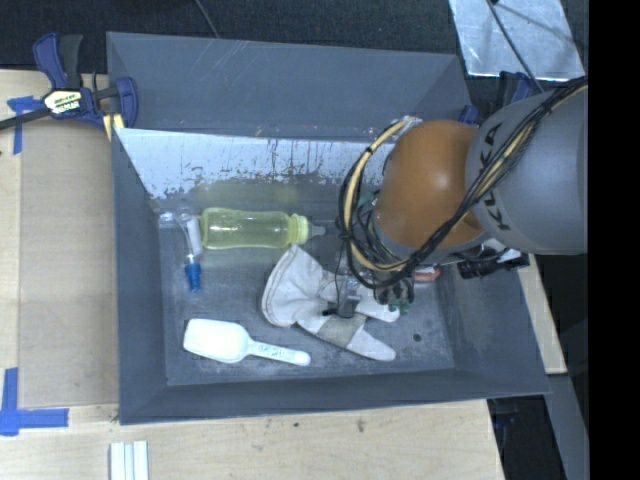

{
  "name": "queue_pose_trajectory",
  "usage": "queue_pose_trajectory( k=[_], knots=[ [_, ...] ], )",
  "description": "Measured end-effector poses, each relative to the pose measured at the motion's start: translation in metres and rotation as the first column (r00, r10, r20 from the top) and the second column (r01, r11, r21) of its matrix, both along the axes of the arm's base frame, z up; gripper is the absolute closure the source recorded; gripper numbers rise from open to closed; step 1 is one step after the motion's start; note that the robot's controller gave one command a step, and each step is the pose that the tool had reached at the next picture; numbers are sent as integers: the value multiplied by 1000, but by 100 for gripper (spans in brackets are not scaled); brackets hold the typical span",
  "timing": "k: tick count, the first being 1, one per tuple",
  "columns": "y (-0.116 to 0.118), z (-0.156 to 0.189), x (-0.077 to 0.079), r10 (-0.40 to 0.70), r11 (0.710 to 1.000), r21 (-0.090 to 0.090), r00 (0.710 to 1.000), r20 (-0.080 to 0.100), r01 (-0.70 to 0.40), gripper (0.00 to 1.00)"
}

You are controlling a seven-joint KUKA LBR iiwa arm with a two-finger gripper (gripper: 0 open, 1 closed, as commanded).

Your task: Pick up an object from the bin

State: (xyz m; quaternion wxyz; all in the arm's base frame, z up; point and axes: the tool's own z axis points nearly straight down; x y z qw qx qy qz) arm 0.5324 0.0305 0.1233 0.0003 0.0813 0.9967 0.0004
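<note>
- The gripper (346, 306) is being held low over the floor of the grey bin (140, 298), right of the middle, with the arm reaching in from the right.
- A crumpled white cloth (290, 290) is being covered in part by the gripper. The cloth is lying at the middle of the floor, and one flatter flap is spreading toward the lower right.
- The cloth seems to be touched by the gripper's tip, though the contact is not being shown plainly.
- Whether the gripper is apart or together cannot be told, because its lower end is being hidden by the wrist and the cloth's folds.
- The view onto the gripper is being blocked from above by the orange cover (425, 183) and the looped cables (360, 218) on the wrist.
- A pale yellow-green baby bottle (250, 229) is lying on its side near the back wall, just beside the cloth's upper edge, with its teat end pointing right toward the cables.
- A small clear tube with a blue end (191, 263) is lying to the left of the bottle, well apart from the gripper.
- A white plastic scoop (225, 341) is lying at the front left, its handle pointing right toward the cloth's lower flap.
</note>
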Motion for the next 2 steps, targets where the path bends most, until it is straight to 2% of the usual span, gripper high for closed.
queue_pose_trajectory(
  k=[2],
  knots=[
    [0,29,1,0,1000,0,1000,5,0,100]
  ],
)
